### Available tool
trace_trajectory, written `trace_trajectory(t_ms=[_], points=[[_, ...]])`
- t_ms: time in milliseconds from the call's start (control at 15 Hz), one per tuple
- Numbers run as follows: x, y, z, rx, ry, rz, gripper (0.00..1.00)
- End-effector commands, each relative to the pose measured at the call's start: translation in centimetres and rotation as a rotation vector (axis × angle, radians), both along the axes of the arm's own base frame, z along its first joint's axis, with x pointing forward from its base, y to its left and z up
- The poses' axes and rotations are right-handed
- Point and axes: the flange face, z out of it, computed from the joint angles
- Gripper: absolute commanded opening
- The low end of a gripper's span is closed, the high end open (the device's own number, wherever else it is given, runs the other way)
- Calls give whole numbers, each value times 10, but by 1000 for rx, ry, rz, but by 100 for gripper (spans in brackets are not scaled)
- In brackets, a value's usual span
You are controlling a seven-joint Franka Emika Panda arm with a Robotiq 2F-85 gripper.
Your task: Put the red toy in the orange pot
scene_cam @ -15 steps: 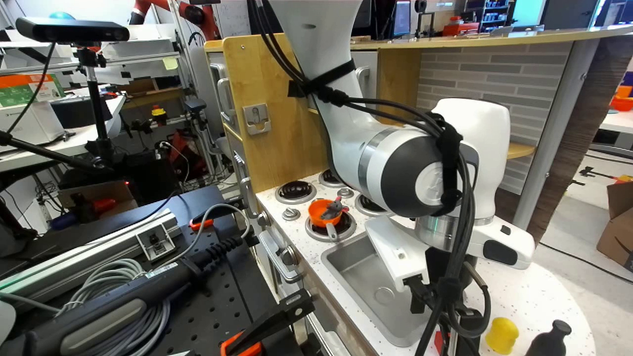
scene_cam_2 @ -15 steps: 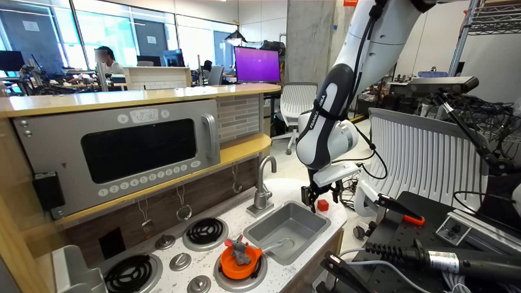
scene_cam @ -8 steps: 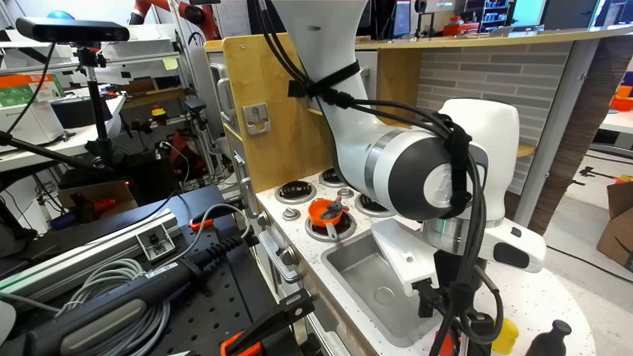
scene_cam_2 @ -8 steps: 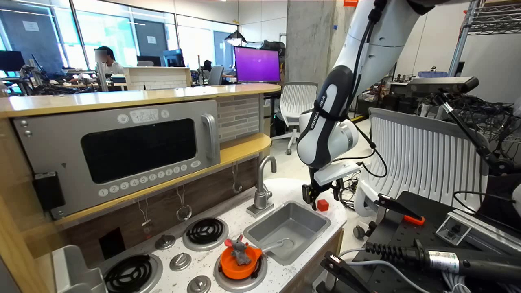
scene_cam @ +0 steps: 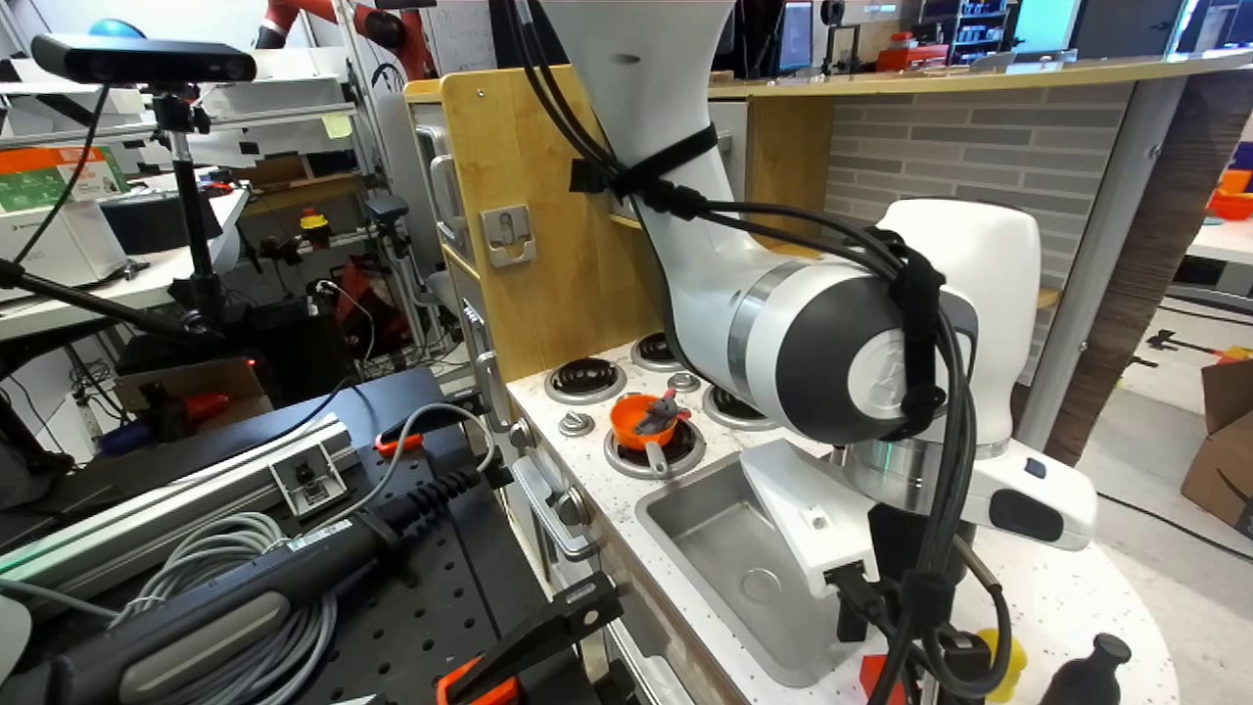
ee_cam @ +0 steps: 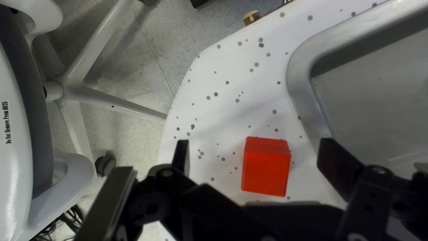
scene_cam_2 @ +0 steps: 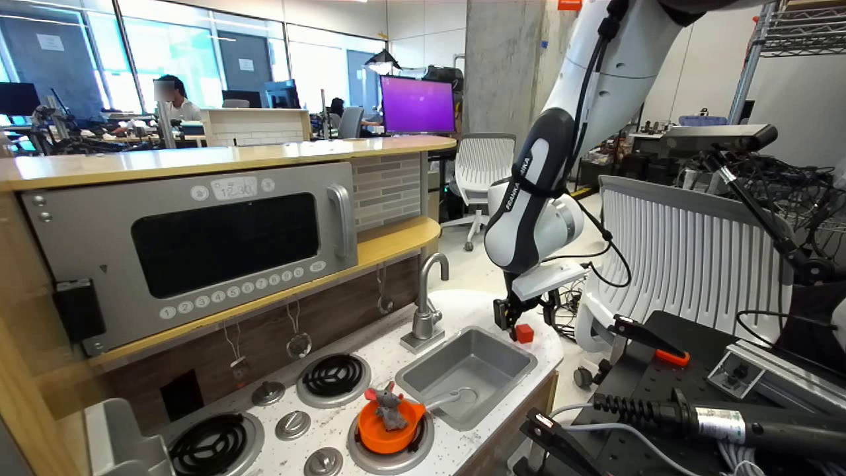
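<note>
Hand [ee_cam: 253,152], fingers [ee_cam: 337,164] apart, has shifted slightly near the unmoved red toy [ee_cam: 265,172].

The Panda arm [scene_cam_2: 525,225] had shifted to the right in both exterior views. In an exterior view, the Robotiq gripper [scene_cam_2: 531,328] had moved slightly right and up; the finger [scene_cam_2: 503,314] at the left of that view, earlier seen with a small gap to the red cube [scene_cam_2: 524,334], stood at the cube's edge. Contact could not be confirmed. In an exterior view, the white housing [scene_cam: 808,509] at the wrist had travelled likewise, exposing more of the grey sink basin [scene_cam: 719,553]. The black cable loop [scene_cam: 1004,636] had swung across the yellow block [scene_cam: 1015,666], concealing most of it.
</note>
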Motion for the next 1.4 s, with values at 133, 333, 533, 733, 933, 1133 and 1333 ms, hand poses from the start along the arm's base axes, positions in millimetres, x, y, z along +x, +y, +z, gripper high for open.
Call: trace_trajectory(t_ms=[133, 333, 533, 733, 933, 1133, 1333], points=[[9, -4, -2, -4, -11, -3, 49], [8, -2, -5, -6, -8, 7, 27], [7, -2, -6, -4, -6, 11, 10], [6, 4, -4, 3, -7, 24, 10], [1, 35, 10, 35, -6, 112, 10], [-13, 89, 32, 56, -26, 260, 10], [-30, 139, 51, 80, -47, 346, 10]])
